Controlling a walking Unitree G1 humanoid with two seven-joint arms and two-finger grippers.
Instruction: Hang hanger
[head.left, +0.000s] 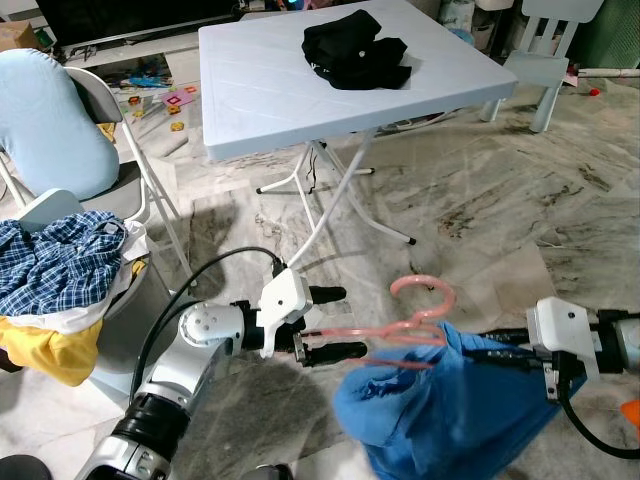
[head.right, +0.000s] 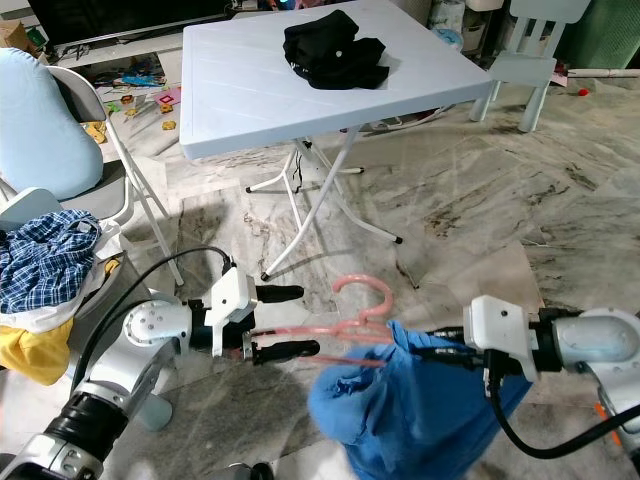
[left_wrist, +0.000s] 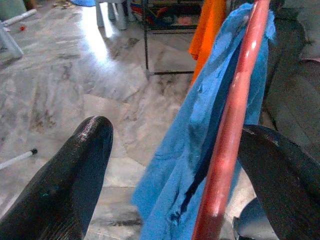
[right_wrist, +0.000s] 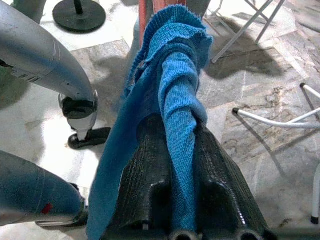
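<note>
Pink hanger low betw. grippers, blue garment draped on. Left gripper spread around arm; right gripper pinching cloth. Light, stiff, slick (cloth soft). Best gripped nr hook.

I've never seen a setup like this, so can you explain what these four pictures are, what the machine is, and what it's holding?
This is a humanoid robot with two silver arms, each ending in two black fingers. The two wide pictures come from cameras in its head, looking down. The two close-ups come from cameras on its wrists. The right gripper is shut on a blue garment that hangs on a pink hanger. The left gripper is open, with the hanger's end between its fingers. Ahead stands a white folding table with black clothing on it. A chair at the robot's left holds a plaid shirt.
</note>
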